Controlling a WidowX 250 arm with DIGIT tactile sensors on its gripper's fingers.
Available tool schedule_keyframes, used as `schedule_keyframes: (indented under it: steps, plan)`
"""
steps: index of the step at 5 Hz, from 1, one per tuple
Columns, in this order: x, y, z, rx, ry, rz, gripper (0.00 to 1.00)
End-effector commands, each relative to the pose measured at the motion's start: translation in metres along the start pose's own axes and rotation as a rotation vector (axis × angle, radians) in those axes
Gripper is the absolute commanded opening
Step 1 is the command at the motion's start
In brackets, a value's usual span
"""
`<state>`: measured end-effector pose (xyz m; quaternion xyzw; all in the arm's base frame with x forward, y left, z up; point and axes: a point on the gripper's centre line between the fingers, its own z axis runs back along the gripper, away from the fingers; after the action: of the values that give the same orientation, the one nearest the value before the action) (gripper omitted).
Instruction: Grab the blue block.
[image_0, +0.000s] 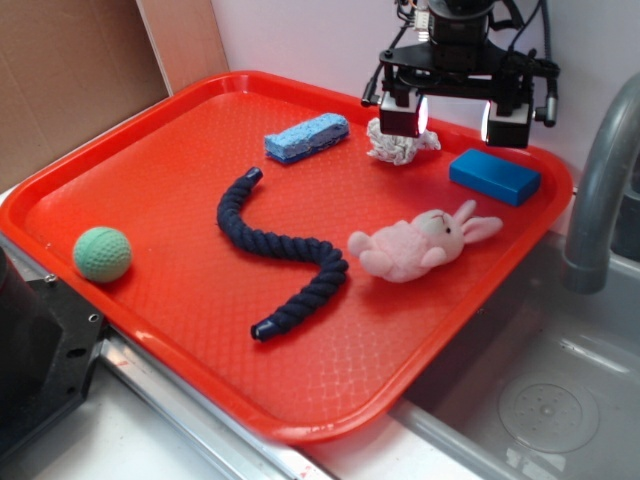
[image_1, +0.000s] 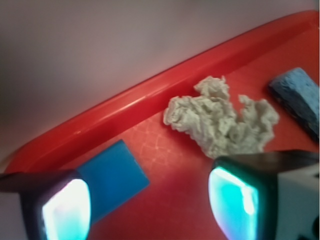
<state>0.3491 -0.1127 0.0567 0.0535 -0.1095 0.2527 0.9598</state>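
Observation:
The blue block (image_0: 494, 176) lies flat on the red tray (image_0: 190, 130) near its far right rim. In the wrist view the blue block (image_1: 111, 177) sits at lower left, partly behind one finger. My gripper (image_0: 455, 118) hangs open above the tray's back edge, up and to the left of the block, with its glowing pads spread wide. Red tray and part of the blue block show between the fingers (image_1: 239, 200) in the wrist view, where the gripper (image_1: 150, 207) holds nothing.
A crumpled grey-white wad (image_0: 398, 142) lies under the gripper. A pale blue sponge (image_0: 306, 137), a navy rope (image_0: 285, 255), a pink bunny (image_0: 420, 243) and a green ball (image_0: 102, 253) share the tray. A sink and grey faucet (image_0: 600, 180) stand at right.

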Motion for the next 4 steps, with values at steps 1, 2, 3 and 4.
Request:
schedule_keyframes:
  steps: [1, 2, 3, 4]
  plan:
    - [-0.013, 0.011, -0.011, -0.026, -0.104, -0.079, 1.0]
    - [-0.013, 0.01, -0.023, -0.019, -0.093, -0.089, 1.0]
    - [0.007, 0.004, -0.012, -0.06, -0.035, -0.096, 1.0]
    - [-0.005, 0.021, 0.019, -0.091, 0.046, -0.091, 1.0]
